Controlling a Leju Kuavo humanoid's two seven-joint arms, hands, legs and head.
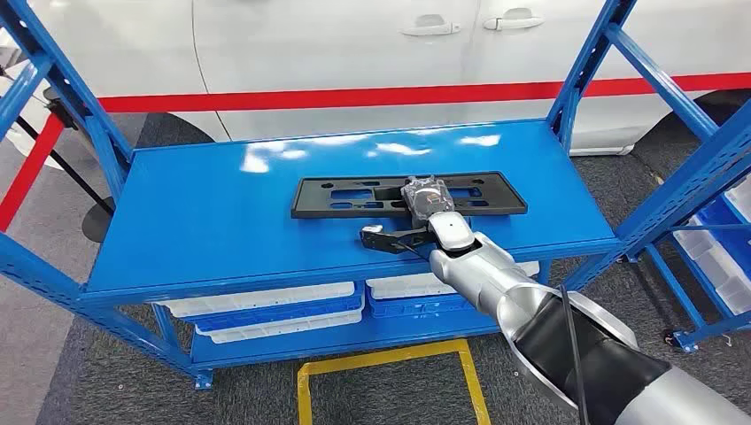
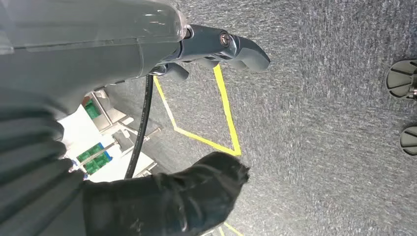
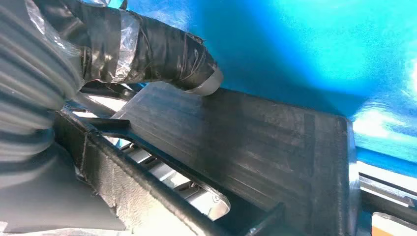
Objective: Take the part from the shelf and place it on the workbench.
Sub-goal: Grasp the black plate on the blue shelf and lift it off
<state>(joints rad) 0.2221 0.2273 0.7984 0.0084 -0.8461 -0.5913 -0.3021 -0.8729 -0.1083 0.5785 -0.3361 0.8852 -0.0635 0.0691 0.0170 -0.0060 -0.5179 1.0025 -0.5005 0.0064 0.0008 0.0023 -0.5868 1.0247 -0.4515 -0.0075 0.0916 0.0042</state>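
The part (image 1: 354, 197) is a flat black plastic frame with cut-outs, lying on the blue shelf's top board (image 1: 204, 212). My right hand (image 1: 427, 204) rests on its middle, near the front edge, and the silver arm reaches in from the lower right. In the right wrist view the taped thumb (image 3: 162, 54) touches the edge of the part (image 3: 255, 142). The other fingers are hidden, so I cannot tell whether the part is gripped. My left hand (image 2: 211, 49) hangs over the grey carpet with its fingers apart and nothing in it.
The shelf has blue uprights at both sides (image 1: 580, 62) and white and blue bins (image 1: 266, 310) on the lower level. A white car stands behind a red barrier belt. Yellow floor tape (image 1: 390, 363) marks a square in front. Another blue rack (image 1: 717, 221) is at the right.
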